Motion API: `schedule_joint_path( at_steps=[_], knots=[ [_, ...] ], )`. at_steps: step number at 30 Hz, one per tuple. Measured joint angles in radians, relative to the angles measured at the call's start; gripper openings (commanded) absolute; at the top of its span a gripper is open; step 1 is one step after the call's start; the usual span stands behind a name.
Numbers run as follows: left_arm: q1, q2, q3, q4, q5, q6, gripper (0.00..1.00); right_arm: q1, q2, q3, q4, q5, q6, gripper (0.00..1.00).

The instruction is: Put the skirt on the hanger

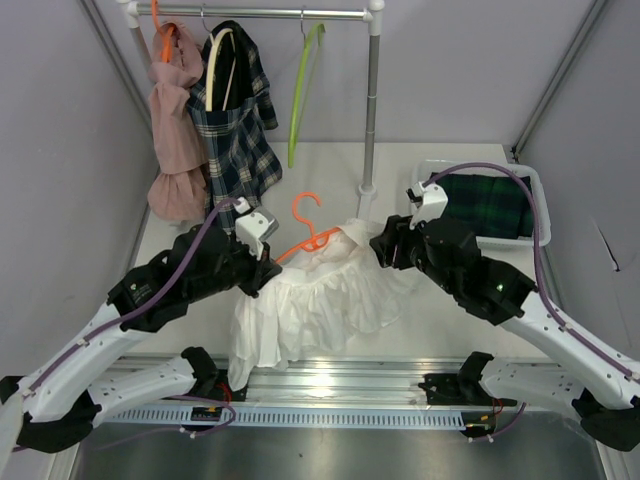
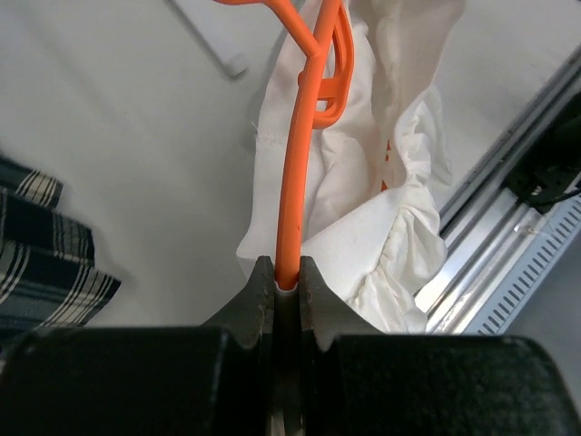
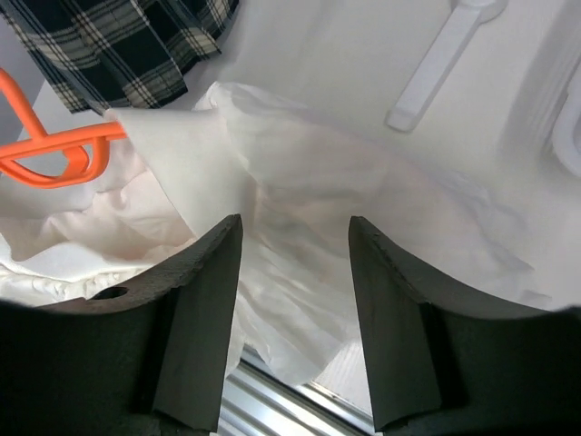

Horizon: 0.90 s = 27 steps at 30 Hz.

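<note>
Left jaws are pressed tight on the thin orange plastic hanger [image 2: 290, 182], its arm running straight out ahead of them into the white ruffled fabric skirt [image 1: 320, 295], which hangs in the air between both sets of jaws. Right jaws are spread and grip nothing, with folds just ahead. Best play, I'd say: steady the hanger, pinch one single waistband edge, and draw it over the hanger's shoulder without bunching.

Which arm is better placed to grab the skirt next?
Right, probably: the right gripper is open over the white skirt; the left gripper is shut on the orange hanger.
</note>
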Motion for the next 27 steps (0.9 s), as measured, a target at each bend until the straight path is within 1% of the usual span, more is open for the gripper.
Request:
schedule_joint_path(
  at_steps=[7,12,16,21,27],
  knots=[
    [0.000,-0.006,0.035,-0.154,-0.220,-0.080,0.00,-0.006,0.077,0.108,0.030,0.000,-0.016,0.59],
    [0.000,0.023,0.112,-0.238,-0.344,-0.116,0.00,-0.006,0.103,0.133,0.050,0.000,-0.024,0.59],
    [0.006,0.093,0.223,-0.291,-0.433,-0.129,0.00,-0.014,0.119,0.162,0.048,0.000,-0.027,0.60],
    [0.026,0.214,0.377,-0.309,-0.509,-0.115,0.00,-0.026,0.128,0.198,0.047,0.000,-0.035,0.60],
    [0.098,0.355,0.528,-0.319,-0.562,-0.049,0.00,-0.037,0.128,0.208,0.045,-0.001,-0.050,0.60]
  ],
)
